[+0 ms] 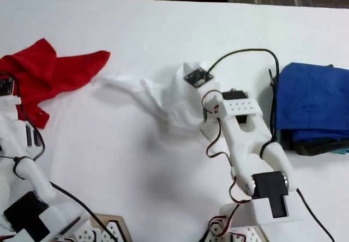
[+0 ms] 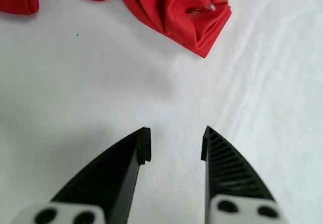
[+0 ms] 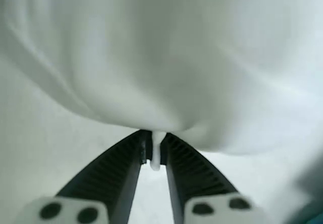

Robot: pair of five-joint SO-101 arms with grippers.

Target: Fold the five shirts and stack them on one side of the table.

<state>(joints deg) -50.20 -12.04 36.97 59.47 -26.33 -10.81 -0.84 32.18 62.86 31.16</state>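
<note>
In the right tool, white shirt.

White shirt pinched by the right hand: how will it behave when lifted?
Probably floppy: the white shirt drapes in soft folds from the right hand, shut on a thin pinch. Likely light, but its trailing end may drag along the table.

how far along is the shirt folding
Done: a folded blue shirt lies atop darker fabric on one side of the table. In hand: the right gripper is shut on the white shirt. To do: the red shirt lies crumpled; the left gripper is open.
</note>
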